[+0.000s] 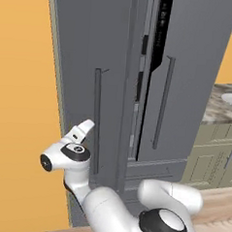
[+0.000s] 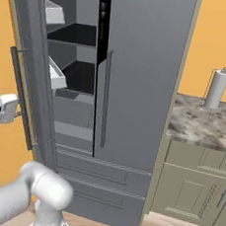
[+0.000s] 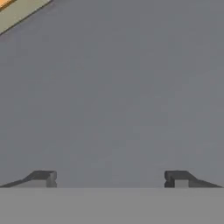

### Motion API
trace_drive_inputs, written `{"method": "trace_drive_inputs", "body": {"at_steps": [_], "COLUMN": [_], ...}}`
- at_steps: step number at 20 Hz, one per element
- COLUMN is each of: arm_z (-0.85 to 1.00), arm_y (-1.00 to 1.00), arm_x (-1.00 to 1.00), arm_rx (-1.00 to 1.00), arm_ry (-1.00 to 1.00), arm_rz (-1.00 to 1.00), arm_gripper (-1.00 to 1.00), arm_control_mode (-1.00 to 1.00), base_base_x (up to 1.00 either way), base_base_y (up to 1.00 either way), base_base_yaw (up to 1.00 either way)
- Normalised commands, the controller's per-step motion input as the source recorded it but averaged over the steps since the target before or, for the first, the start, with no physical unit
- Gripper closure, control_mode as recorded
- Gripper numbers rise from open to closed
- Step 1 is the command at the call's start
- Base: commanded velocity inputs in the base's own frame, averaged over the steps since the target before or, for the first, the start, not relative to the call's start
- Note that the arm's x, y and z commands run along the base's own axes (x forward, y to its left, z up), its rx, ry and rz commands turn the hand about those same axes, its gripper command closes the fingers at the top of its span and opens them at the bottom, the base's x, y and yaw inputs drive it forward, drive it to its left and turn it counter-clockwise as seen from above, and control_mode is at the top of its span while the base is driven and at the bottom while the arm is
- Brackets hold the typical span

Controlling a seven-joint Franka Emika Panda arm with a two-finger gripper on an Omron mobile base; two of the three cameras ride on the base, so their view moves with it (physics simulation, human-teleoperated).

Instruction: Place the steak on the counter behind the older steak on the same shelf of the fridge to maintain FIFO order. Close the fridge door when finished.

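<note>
Jaws (image 3: 111,179) spread wide, empty, facing tall dark grey fridge's left door panel (image 1: 87,62); long vertical bar handle (image 1: 95,121) just right of jaws, axis upright.

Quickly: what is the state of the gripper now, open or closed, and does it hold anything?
Gripper: open, jaws wide apart, holding nothing; it faces the grey fridge door.

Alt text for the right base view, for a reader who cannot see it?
A tall dark grey fridge stands with its left door swung partly open, showing black shelves and white door bins inside. To its right a mottled stone counter carries a paper towel roll against an orange wall.
</note>
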Motion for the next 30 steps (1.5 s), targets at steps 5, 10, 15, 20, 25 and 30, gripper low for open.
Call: {"method": "trace_drive_inputs", "body": {"at_steps": [5,10,15,20,25,30], "arm_z": [0.0,0.0,0.0,0.02,0.1,0.01], "arm_y": [-0.96,-0.84,-0.69,-0.46,-0.05,0.0], "arm_x": [0.75,0.68,0.56,0.57,0.42,0.52], "arm_rx": [0.01,0.0,0.0,0.0,0.0,0.0], "arm_ry": [0.0,0.0,-0.04,-0.07,-0.07,0.0], "arm_rz": [0.0,0.0,0.0,0.0,0.02,0.0], "arm_gripper": [-1.0,-1.0,-1.0,-1.0,-1.0,-1.0], "arm_control_mode": [-1.0,-1.0,-1.0,-1.0,-1.0,-1.0], "base_base_x": [0.0,0.0,0.0,0.0,0.0,0.0], "base_base_y": [0.0,0.0,0.0,0.0,0.0,0.0], "base_base_yaw": [0.0,0.0,0.0,0.0,0.0,0.0]}}
